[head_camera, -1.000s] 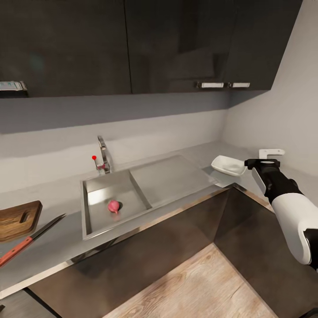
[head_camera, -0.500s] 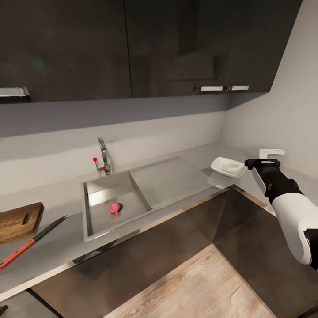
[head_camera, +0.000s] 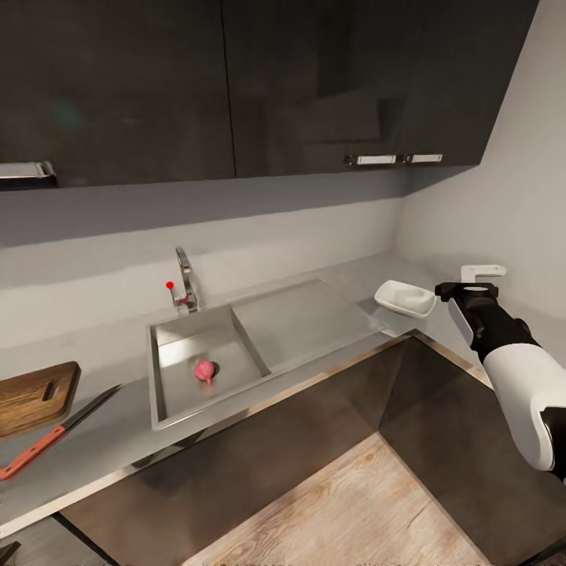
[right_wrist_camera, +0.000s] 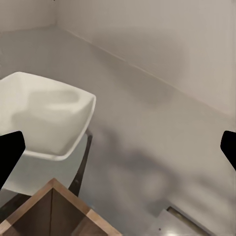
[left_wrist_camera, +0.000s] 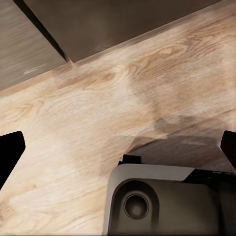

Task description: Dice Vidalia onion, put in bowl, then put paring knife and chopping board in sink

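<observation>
Pinkish-red round onion [head_camera: 203,370] in rectangular stainless-steel sink [head_camera: 236,334]. Brown wooden chopping board [head_camera: 35,395], red-handled paring knife [head_camera: 56,433] alongside; white square bowl [head_camera: 404,299] near right gripper [right_wrist_camera: 118,147]. Both grippers' fingers wide apart, holding nothing.

onion [head_camera: 204,369]: pink, lying in the sink [head_camera: 236,322] basin
board [head_camera: 35,395], knife [head_camera: 55,433]: nine o'clock, on the surface [head_camera: 102,354]
bowl [head_camera: 405,298]: three o'clock

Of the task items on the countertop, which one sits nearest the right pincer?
The bowl, white and square, at the counter's corner just beside the right pincer. The chopping board and paring knife lie far off, beyond the sink.
</observation>
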Available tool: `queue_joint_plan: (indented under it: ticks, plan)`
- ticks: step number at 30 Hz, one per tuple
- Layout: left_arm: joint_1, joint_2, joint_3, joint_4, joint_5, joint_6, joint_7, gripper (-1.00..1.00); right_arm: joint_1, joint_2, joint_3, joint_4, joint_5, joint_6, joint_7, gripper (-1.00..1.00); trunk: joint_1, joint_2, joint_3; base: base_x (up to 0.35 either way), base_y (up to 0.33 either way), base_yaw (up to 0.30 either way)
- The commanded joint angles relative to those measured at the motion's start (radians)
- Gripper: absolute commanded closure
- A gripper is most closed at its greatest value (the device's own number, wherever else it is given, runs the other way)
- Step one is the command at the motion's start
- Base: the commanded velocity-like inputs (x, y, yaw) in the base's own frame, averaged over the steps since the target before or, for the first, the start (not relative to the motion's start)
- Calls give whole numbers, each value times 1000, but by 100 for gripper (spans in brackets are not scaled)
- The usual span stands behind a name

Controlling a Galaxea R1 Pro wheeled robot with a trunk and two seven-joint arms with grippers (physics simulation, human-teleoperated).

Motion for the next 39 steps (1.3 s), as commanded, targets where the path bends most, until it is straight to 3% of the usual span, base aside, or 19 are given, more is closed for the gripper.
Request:
queue_joint_plan:
  ticks: [1, 21, 35, 39]
  plan:
    - [0, 0, -1, -2, 6, -1, 0, -100, -1, -1, 4, -1, -1, 7, -4, -100, -4, 6, 0, 0, 0, 0]
    - [0, 0, -1, -1, 6, -2, 0, -100, -1, -3, 3, -2, -1, 8, -3, -100, -80, 146, 31, 0, 0, 0]
    - [0, 0, -3, -3, 6, -4, 0, -100, -1, -4, 3, -2, -1, 7, -3, -100, -80, 146, 9, 0, 0, 0]
    - [0, 0, -2, -3, 6, -4, 0, -100, -1, -4, 3, -3, -1, 7, -3, -100, -96, 174, 15, 0, 0, 0]
